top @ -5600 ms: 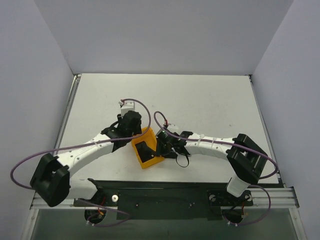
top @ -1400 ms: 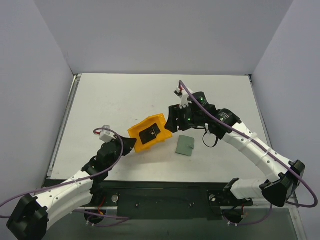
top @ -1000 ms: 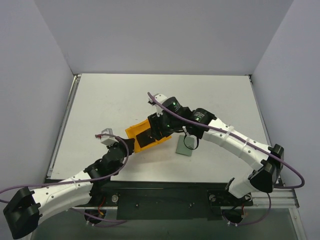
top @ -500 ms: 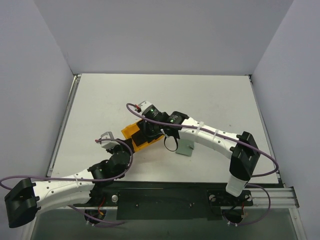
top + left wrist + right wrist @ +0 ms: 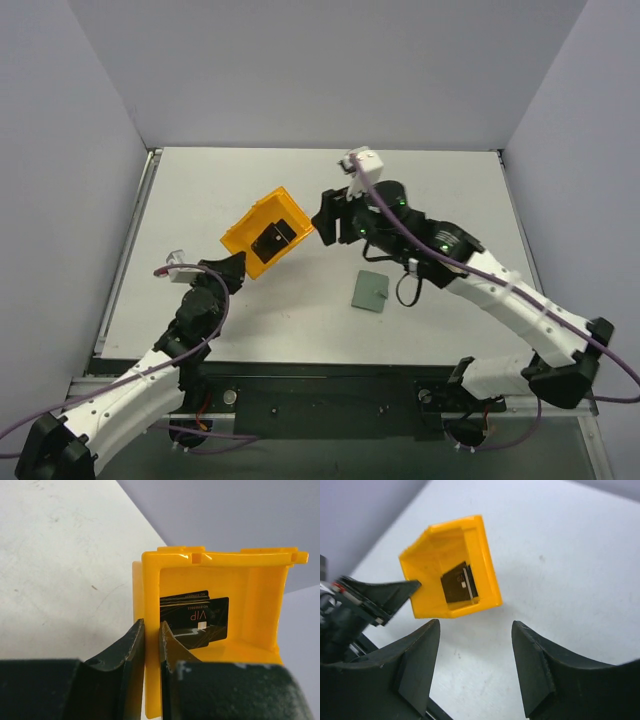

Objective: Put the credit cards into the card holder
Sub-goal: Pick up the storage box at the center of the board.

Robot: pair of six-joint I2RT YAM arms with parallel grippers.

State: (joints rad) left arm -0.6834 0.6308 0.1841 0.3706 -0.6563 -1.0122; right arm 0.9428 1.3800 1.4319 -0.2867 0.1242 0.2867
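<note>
My left gripper is shut on the wall of the orange bin and holds it tipped on its side. The bin also shows in the left wrist view and the right wrist view. Black credit cards lie stacked against the bin's floor; they also show in the top view and the right wrist view. My right gripper is open and empty, just right of the bin's mouth; it also shows in its own wrist view. The sage-green card holder lies closed on the table.
The white table has grey walls on three sides. A metal rail runs along the near edge by the arm bases.
My left gripper has carried the bin up and to the left and tipped it. My right gripper has pulled back out of the bin to the right, open and empty.
</note>
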